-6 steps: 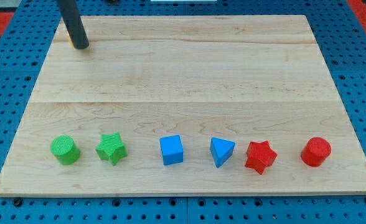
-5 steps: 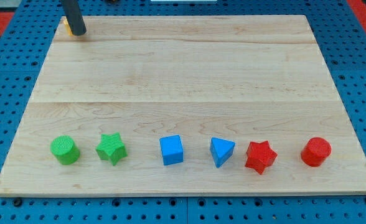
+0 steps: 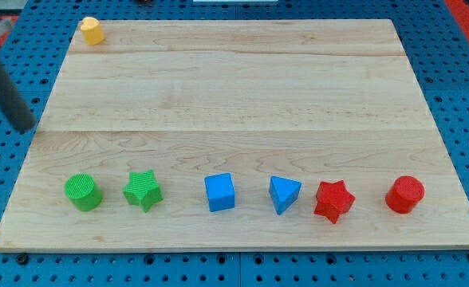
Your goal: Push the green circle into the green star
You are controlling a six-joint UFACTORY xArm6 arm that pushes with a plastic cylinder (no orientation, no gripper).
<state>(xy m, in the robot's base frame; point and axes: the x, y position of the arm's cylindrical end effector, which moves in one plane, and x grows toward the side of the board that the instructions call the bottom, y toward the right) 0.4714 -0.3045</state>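
Observation:
The green circle [image 3: 83, 192] stands near the board's bottom left corner. The green star [image 3: 143, 190] stands just to its right, with a small gap between them. My tip [image 3: 25, 127] is off the board's left edge, above and to the left of the green circle, apart from every block.
A blue cube [image 3: 219, 192], a blue triangle [image 3: 283, 194], a red star [image 3: 333, 200] and a red circle [image 3: 404, 194] line up to the right of the green star. A yellow block [image 3: 92, 30] sits at the board's top left corner. The wooden board [image 3: 234, 96] lies on blue pegboard.
My tip has moved from the board's top left corner, by the yellow block, down and left to beyond the left edge. The yellow block is now uncovered. No block has moved.

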